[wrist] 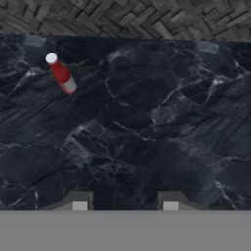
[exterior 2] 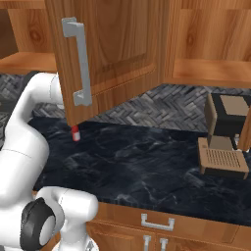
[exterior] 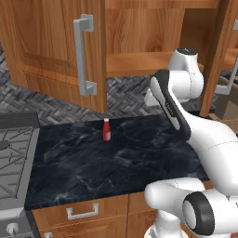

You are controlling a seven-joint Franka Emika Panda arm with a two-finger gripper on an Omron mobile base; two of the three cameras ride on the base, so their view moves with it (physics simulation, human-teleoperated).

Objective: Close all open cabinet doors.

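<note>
Hanging open above the black marble counter (exterior: 139, 153), the cabinet door (exterior: 51, 46) juts outward; gripper (wrist: 125, 202) hovers over the counter, jaws apart, empty; red bottle (wrist: 61, 73) stands near the backsplash.

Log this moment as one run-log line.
cabinet doors: left door open, right door open | pincer: open, empty, above black counter | red bottle: upright on counter

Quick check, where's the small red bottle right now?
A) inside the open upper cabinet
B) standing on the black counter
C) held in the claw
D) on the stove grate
B: the red bottle stands upright on the black counter, near the backsplash, below the open cabinet door; the claw is apart from it, holding nothing.
</note>
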